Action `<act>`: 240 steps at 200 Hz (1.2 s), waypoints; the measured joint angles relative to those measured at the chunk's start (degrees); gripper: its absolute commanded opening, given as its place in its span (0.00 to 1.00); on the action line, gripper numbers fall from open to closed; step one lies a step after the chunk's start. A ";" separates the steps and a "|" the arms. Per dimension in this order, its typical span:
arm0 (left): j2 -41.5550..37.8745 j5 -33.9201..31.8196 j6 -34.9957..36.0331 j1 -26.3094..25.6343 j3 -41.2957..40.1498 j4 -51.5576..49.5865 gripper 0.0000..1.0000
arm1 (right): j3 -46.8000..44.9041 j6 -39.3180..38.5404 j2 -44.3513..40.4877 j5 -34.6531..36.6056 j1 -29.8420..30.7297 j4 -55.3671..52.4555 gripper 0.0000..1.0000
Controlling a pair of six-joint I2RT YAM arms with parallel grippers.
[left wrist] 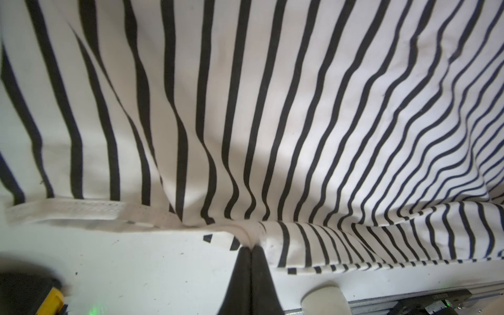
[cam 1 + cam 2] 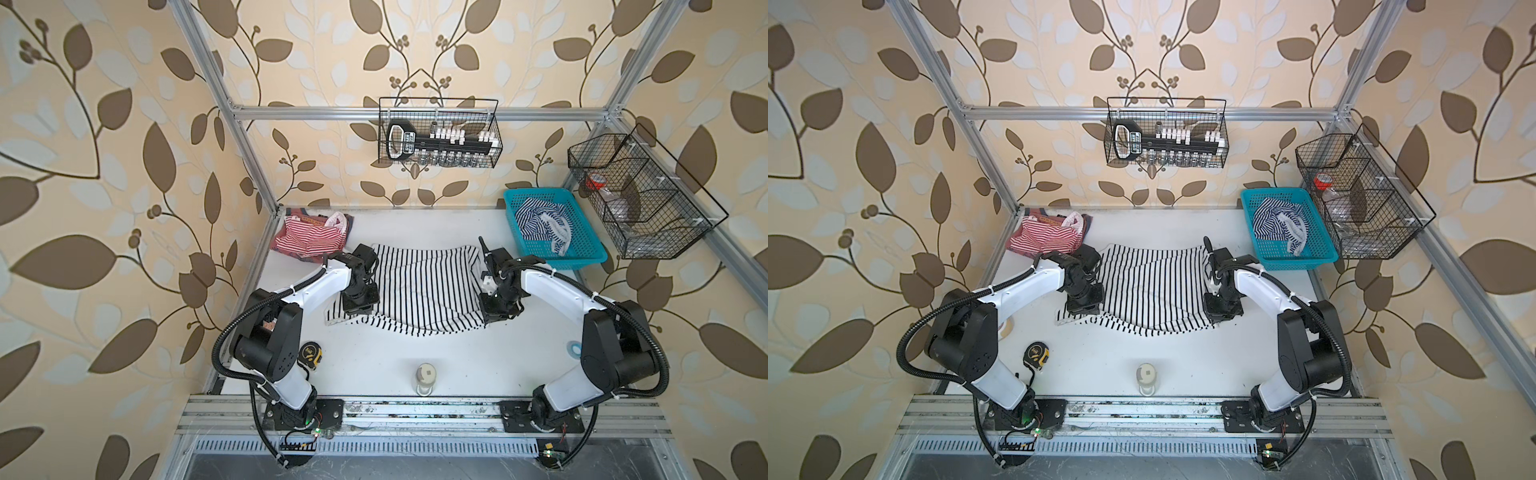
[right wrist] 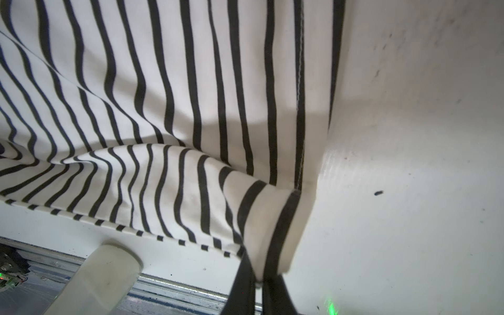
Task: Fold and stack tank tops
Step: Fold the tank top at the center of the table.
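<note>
A white tank top with wide black stripes (image 2: 419,286) (image 2: 1150,286) lies spread across the middle of the table, its near edge doubled over. My left gripper (image 2: 357,308) (image 1: 251,246) is shut on the white-edged hem on the top's near edge, well in from the near-left corner. At the near-right corner my right gripper (image 2: 495,313) (image 3: 259,278) is shut on a fold of the same cloth. A red-and-white tank top (image 2: 309,241) lies crumpled at the back left. The fine navy-and-white tank top (image 2: 540,224) lies bunched in the blue basket (image 2: 590,259).
A yellow-and-black tape measure (image 2: 311,354) lies near the left arm's base. A pale bottle (image 2: 424,377) stands at the front middle, and a blue tape ring (image 2: 574,348) lies front right. Wire baskets hang on the back rail (image 2: 438,133) and the right rail (image 2: 640,195).
</note>
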 measured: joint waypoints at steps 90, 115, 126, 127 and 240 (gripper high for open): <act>8.41 0.09 1.88 3.04 6.91 -0.09 0.00 | 4.81 -2.29 10.95 -4.04 -3.15 2.10 0.17; 9.94 0.35 2.01 3.80 8.81 -0.13 0.00 | 6.36 -2.54 12.33 -4.74 -3.87 2.82 0.22; 10.58 0.44 2.03 3.78 9.70 -0.15 0.00 | 6.73 -2.69 12.37 -5.03 -4.22 2.97 0.23; 10.60 0.44 2.03 3.78 9.77 -0.17 0.00 | 6.75 -2.71 12.37 -5.05 -4.24 2.99 0.23; 18.18 2.49 2.38 6.43 16.96 -0.37 0.18 | 10.01 -2.73 12.61 -8.48 -10.16 4.83 0.22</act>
